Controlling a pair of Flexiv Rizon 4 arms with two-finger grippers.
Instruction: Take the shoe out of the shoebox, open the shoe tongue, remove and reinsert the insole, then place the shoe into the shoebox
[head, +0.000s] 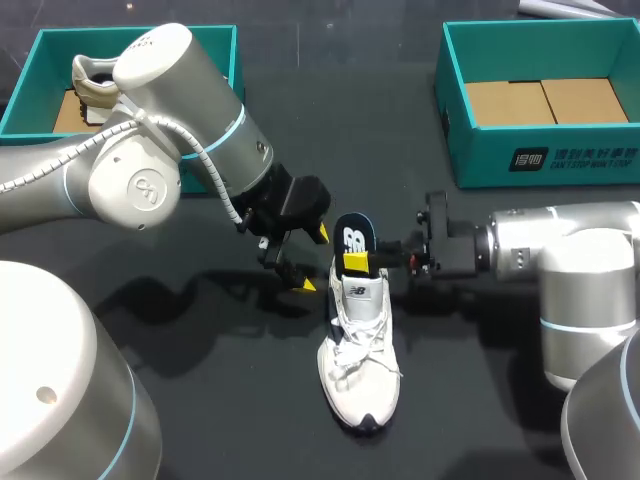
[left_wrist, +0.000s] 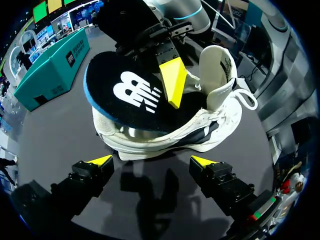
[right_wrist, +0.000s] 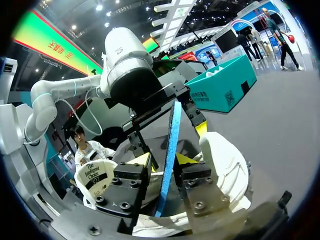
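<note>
At the table's centre, the white shoe stands on its sole, outside both boxes. The black insole rises upright from its heel opening, pinched between the right gripper fingers. The left gripper is spread, just beside the shoe, holding nothing. The left shoebox and right shoebox sit well apart at the far corners.
</note>
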